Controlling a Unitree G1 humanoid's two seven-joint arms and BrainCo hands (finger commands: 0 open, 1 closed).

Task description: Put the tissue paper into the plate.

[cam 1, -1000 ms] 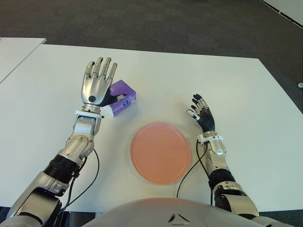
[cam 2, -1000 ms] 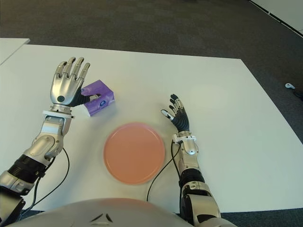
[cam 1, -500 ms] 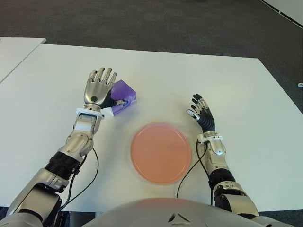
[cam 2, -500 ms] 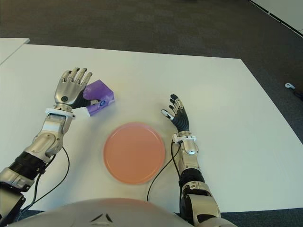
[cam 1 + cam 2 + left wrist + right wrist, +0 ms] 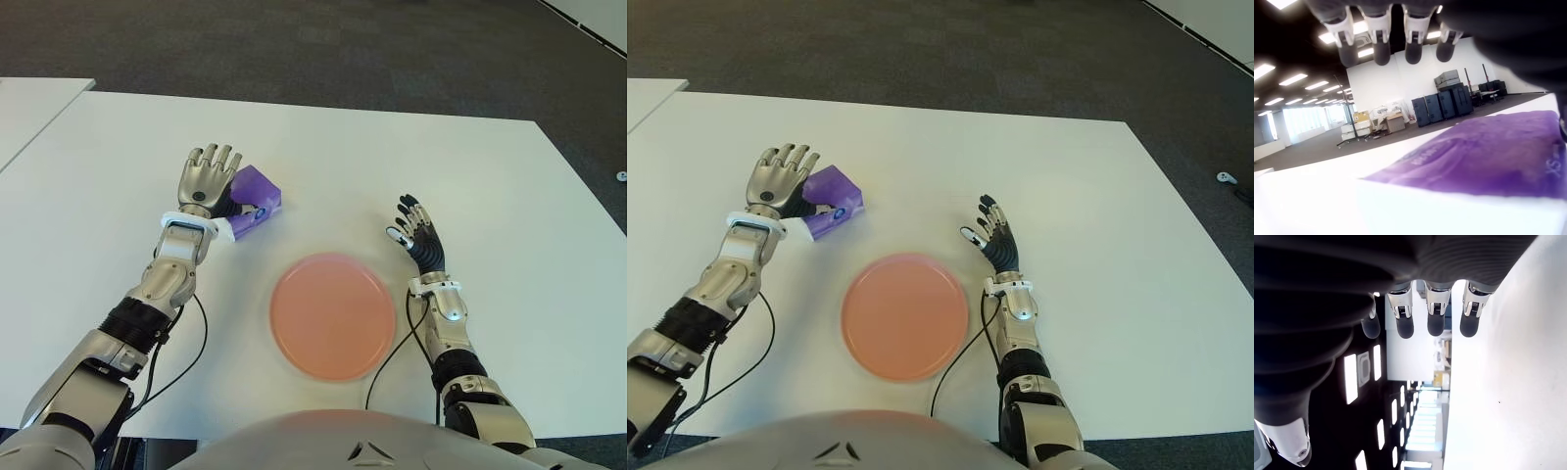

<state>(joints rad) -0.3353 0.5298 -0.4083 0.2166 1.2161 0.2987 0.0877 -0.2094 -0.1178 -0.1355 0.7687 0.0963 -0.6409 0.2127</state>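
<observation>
A purple tissue pack (image 5: 259, 199) with a white end lies on the white table (image 5: 411, 157), up and to the left of the round pink plate (image 5: 333, 315). My left hand (image 5: 210, 163) is just left of the pack and partly over it, palm facing the pack and thumb side near it. The left wrist view shows its fingertips (image 5: 1380, 53) extended above the purple pack (image 5: 1484, 156) with a gap between, so the hand is open. My right hand (image 5: 415, 231) shows to the right of the plate, fingers spread, holding nothing.
Another white table (image 5: 29, 113) stands at the far left across a gap. Dark carpet lies past the table's far edge. Black cables (image 5: 196, 343) trail from both wrists toward my body.
My left hand has dropped lower and tipped forward toward the tissue pack, which has not moved. The right hand and the plate have not moved.
</observation>
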